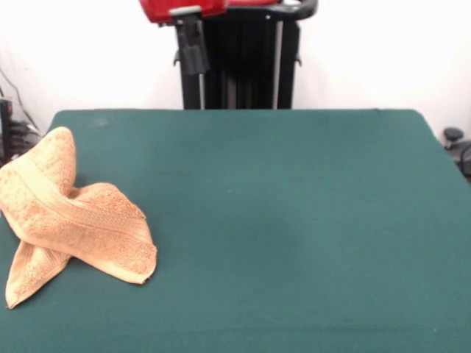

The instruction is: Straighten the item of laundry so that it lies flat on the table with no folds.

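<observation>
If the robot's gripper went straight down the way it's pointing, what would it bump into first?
Probably the bare green table. The gripper hangs high near the far edge, pointing down; the towel lies well off to the side. Depth is hard to judge.

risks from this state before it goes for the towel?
1. The towel sits twisted at the table's left edge in the front view, partly overhanging; a pull that way may drag it off.
2. Layers cross over each other, so a pinch may catch two and keep the fold.
3. The end effector is high by the pedestal, a long reach away; a small aim error could miss the cloth.
</observation>
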You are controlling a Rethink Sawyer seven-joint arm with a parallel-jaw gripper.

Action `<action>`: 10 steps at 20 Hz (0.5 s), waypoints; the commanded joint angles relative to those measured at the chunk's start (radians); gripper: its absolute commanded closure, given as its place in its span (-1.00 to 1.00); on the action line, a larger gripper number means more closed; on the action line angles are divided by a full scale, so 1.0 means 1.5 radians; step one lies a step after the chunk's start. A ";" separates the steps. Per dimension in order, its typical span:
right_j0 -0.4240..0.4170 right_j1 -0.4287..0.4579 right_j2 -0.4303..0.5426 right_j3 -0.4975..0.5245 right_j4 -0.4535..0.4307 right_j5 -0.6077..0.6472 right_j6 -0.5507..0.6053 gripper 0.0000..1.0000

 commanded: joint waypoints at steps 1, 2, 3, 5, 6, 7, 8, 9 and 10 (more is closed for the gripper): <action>0.130 0.058 -0.010 -0.122 0.041 0.092 0.135 1.00; 0.144 0.070 -0.009 -0.141 0.047 0.099 0.134 1.00; 0.157 0.084 -0.009 -0.155 0.053 0.100 0.133 1.00; 0.184 0.106 -0.016 -0.178 0.057 0.089 0.135 1.00; 0.195 0.111 -0.022 -0.193 0.054 0.093 0.134 1.00; 0.207 0.114 -0.030 -0.209 0.052 0.108 0.137 1.00; 0.220 0.116 -0.039 -0.228 0.049 0.124 0.141 1.00; 0.228 0.115 -0.045 -0.241 0.049 0.139 0.144 1.00; 0.236 0.112 -0.052 -0.251 0.050 0.154 0.145 1.00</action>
